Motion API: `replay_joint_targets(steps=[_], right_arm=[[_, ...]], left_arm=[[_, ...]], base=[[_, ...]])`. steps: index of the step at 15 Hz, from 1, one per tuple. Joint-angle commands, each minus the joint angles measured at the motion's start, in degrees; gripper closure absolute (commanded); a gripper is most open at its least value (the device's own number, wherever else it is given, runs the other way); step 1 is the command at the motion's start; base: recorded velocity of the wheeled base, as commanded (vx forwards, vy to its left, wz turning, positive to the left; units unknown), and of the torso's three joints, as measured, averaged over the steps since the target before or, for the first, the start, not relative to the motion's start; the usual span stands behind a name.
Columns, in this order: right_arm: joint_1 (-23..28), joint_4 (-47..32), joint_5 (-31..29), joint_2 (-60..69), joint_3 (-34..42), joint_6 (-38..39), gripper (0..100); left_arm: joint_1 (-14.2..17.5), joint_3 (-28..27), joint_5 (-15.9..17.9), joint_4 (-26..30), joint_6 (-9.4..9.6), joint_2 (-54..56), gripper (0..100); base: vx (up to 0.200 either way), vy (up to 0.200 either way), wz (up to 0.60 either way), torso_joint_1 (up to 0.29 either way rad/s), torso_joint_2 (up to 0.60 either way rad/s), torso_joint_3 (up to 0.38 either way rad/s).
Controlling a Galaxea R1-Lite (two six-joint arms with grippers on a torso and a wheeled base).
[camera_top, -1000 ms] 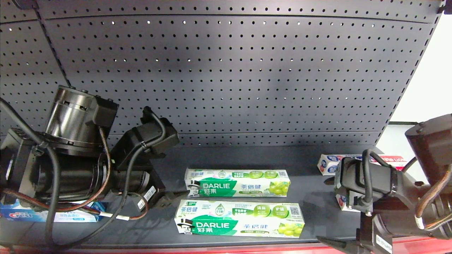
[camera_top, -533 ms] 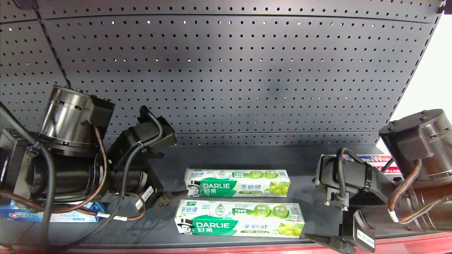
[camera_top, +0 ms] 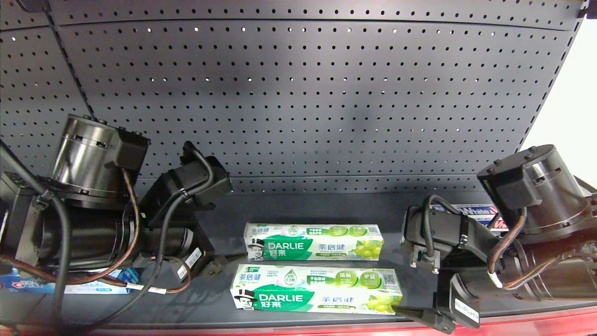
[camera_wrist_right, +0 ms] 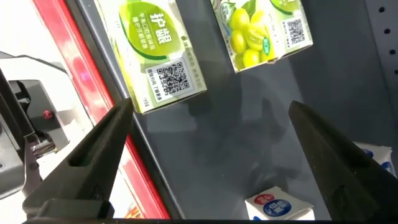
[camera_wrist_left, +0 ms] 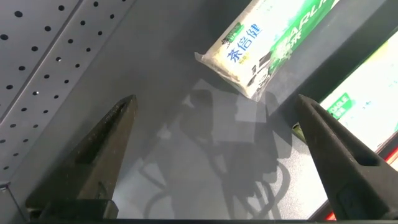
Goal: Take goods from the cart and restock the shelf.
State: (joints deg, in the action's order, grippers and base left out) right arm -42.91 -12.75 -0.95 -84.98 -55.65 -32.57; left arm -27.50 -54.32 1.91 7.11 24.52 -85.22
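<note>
The shelf (camera_top: 298, 210) is a dark grey board with a red strip along its front edge and a perforated back panel (camera_top: 298, 93) rising behind it. Five cartons of toothpaste lie flat on it.

The front green box (camera_top: 316, 289) lies lengthwise along the front edge, about midway across. The rear green box (camera_top: 313, 241) lies just behind it and parallel, with a narrow strip of bare board between the two. A blue and white box (camera_top: 88, 287) lies near the front left corner, largely hidden under the left arm. A red, white and blue box (camera_top: 475, 211) lies toward the right rear corner, half covered by the right arm.

The left gripper (camera_wrist_left: 216, 99) hangs over bare board just off the left ends of the green boxes. Its fingers are spread wide and nothing is between them.

The right gripper (camera_wrist_right: 210, 106) sits low at the front edge, beside the right ends of the green boxes. It too is spread wide and holds nothing. The end of a small white carton (camera_wrist_right: 277, 208) shows on the board beneath it.
</note>
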Motion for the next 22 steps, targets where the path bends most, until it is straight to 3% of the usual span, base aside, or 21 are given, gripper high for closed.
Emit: replay_joint_targets(steps=[1, 18, 21, 22], right_arm=[[0.1, 0.0, 0.0, -0.3, 0.2, 0.0, 0], [1.7, 0.0, 0.1, 0.0, 0.2, 0.0, 0], [1.7, -0.4, 0.2, 3.9, 0.9, 0.0, 0], [3.4, -0.5, 0.2, 6.9, 2.0, 0.3, 0]], left_arm=[[0.0, 0.0, 0.0, 0.0, 0.01, 0.1, 0], [0.2, 0.3, 0.0, 0.0, -0.08, 0.5, 0], [1.2, 1.0, 0.1, 0.1, -1.05, 4.3, 0], [1.4, 2.0, 0.0, 0.2, -2.28, 7.4, 0]], base=[[0.0, 0.0, 0.0, 0.0, 0.0, 0.0], [0.0, 0.0, 0.0, 0.0, 0.0, 0.0], [0.0, 0.0, 0.0, 0.0, 0.0, 0.0], [0.0, 0.0, 0.0, 0.0, 0.0, 0.0]])
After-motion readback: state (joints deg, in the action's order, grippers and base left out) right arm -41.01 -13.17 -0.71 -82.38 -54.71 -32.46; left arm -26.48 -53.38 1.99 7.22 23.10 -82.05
